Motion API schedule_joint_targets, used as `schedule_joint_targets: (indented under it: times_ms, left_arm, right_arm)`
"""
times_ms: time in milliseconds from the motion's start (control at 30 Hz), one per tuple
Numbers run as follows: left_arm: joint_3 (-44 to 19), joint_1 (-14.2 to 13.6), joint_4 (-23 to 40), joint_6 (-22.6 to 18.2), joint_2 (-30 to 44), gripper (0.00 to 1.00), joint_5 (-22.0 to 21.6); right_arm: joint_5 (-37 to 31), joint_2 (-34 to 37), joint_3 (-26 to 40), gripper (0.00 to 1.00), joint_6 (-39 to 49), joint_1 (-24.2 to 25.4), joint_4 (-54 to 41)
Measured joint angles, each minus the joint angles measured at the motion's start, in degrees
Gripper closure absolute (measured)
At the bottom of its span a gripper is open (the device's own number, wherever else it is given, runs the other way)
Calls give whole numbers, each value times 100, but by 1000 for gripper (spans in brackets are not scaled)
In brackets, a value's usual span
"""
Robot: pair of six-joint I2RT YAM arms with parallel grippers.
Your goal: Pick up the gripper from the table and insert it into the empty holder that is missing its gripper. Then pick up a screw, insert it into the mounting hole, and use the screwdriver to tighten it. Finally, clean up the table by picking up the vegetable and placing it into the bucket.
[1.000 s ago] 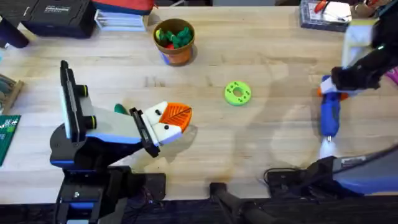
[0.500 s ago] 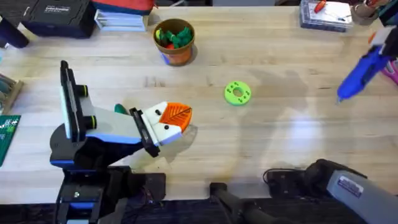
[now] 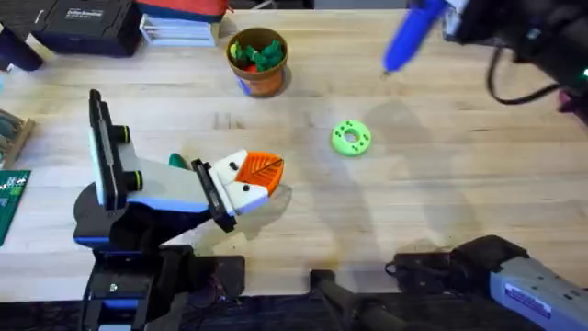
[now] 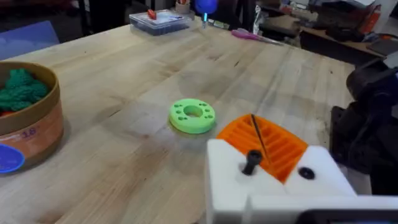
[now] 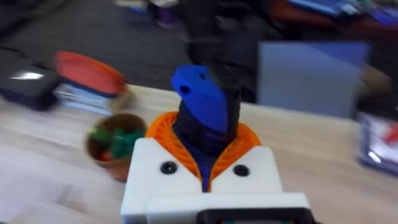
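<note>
Overhead: bucket (image 3: pixel 258 61) holds green and red toys; right gripper (image 5: pixel 205 155) clamps the screwdriver (image 3: pixel 411 34)

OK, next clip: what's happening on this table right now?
The right gripper holds the blue screwdriver in the air above the table's far side. The left arm's mount with its orange gripper pad sits low near the table's front-left. The green ring lies mid-table, the bucket stands farther back, and a small teal vegetable lies beside the left arm.
</note>
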State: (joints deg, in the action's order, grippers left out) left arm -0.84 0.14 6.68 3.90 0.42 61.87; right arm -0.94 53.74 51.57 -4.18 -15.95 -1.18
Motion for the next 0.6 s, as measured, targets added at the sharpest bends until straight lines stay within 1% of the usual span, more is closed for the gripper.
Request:
schedule_joint_targets:
  times_ms: [167,267,400,500,600]
  left_arm:
    - [0,0,0,2,1,996,0]
    - [0,0,0,0,-1,996,0]
    - [0,0,0,2,-1,996,0]
    - [0,0,0,0,-1,996,0]
    - [0,0,0,2,-1,996,0]
  right_arm:
    - [64,235,0,974,-36,-1173,939]
    - [88,431,0,974,-38,-1781,1426]
    - [344,649,0,974,-38,-2381,1991]
    - [706,741,0,974,-40,-2695,2228]
    - [1048,762,0,974,-53,-2915,2270]
